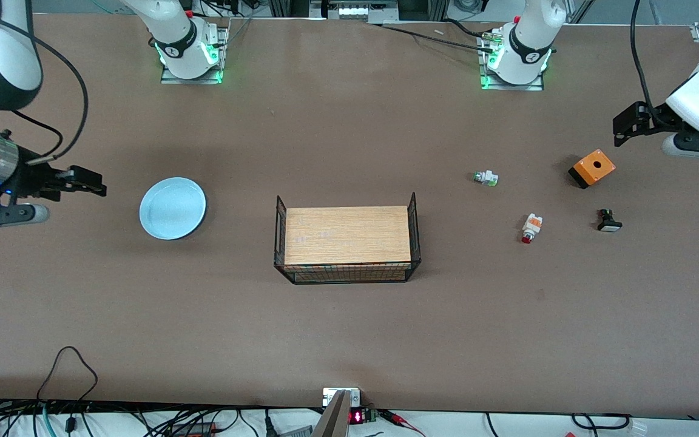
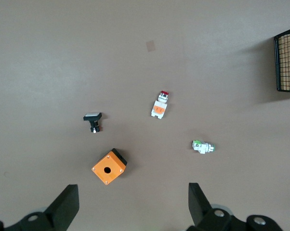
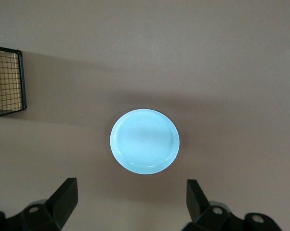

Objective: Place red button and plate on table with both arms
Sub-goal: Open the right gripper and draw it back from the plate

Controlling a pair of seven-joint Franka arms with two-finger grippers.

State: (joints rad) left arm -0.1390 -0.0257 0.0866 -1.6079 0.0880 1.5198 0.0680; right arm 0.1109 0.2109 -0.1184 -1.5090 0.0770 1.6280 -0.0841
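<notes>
Red button [image 1: 531, 227] and plate [image 1: 172, 208]: on bench [image 1: 349, 328], rack [image 1: 347, 243] between. Left gripper [image 2: 133, 204], right gripper [image 3: 130, 202]: jaws released, holding nothing.

Robotics lab, 2 bolted arm bases [image 1: 190, 51], cable tangle [image 1: 82, 419], brown table [image 1: 349, 328]

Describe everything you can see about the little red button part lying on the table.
The red button is a tiny push-button part with a white body, an orange band and a dark red cap at one end. It looks like plastic. It lies on its side on the bare brown table, cap end pointing toward the front camera, at the left arm's end. Nothing touches it. The white-and-green part lies farther from the camera, the black part with a white cap beside it, both apart from it.
</notes>
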